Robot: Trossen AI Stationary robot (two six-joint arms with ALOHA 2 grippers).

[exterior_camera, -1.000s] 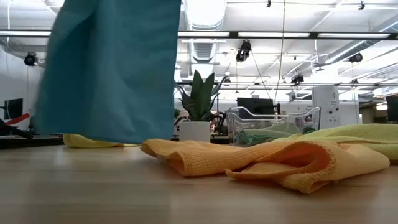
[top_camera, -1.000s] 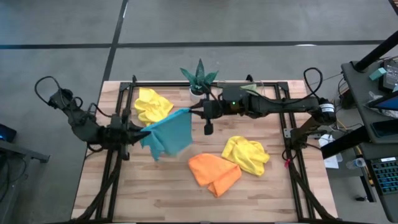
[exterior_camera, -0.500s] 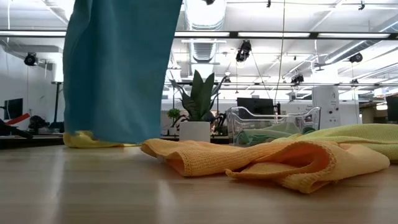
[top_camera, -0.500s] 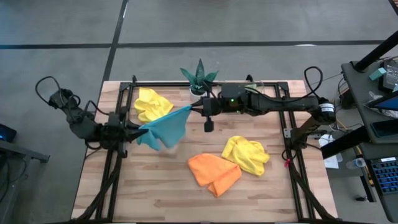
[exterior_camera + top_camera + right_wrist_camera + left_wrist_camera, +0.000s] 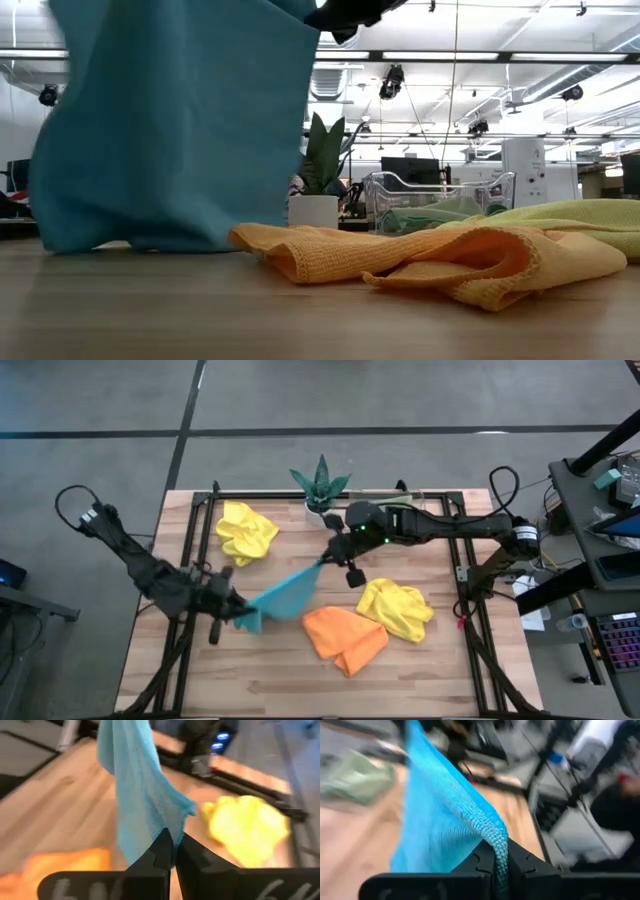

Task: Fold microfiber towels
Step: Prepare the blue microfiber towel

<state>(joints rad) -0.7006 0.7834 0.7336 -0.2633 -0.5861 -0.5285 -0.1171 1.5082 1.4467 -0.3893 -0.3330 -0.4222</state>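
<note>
blue towel: the sky blue microfiber towel (image 5: 285, 596) is getting held up off the wooden table (image 5: 250, 670) by both arms, stretched out between them; in the low view its bottom edge is hanging right down at the tabletop (image 5: 170, 120)

left gripper: the left gripper (image 5: 240, 612) is pinching one corner of the blue towel, fingers pressed together on the fabric; its wrist view is showing the cloth (image 5: 445, 820) fanning out from between the fingertips

right gripper: the right gripper (image 5: 322, 563) is clamping the opposite corner, fingers squeezed tight on it, with the cloth (image 5: 140, 800) dangling away from the tips; this end is sitting farther toward the back of the table than the left gripper's end

orange towel: the orange towel (image 5: 345, 637) is lying crumpled on the table, just beside the blue towel's lower end and a bit forward of the right gripper; it's filling the foreground in the low view (image 5: 400, 260)

yellow towel, near one: a bright yellow towel (image 5: 396, 608) is bunched up just past the right gripper, touching the orange one

yellow towel, far one: the second yellow towel (image 5: 244, 528) is sitting crumpled behind the left gripper, near the table's back edge

green towel: something sage green is showing inside the clear plastic tray (image 5: 440, 195) in the low view, can't really tell more than that

plant: the spiky green potted plant (image 5: 320, 484) is standing at the back edge, behind the right gripper
</note>
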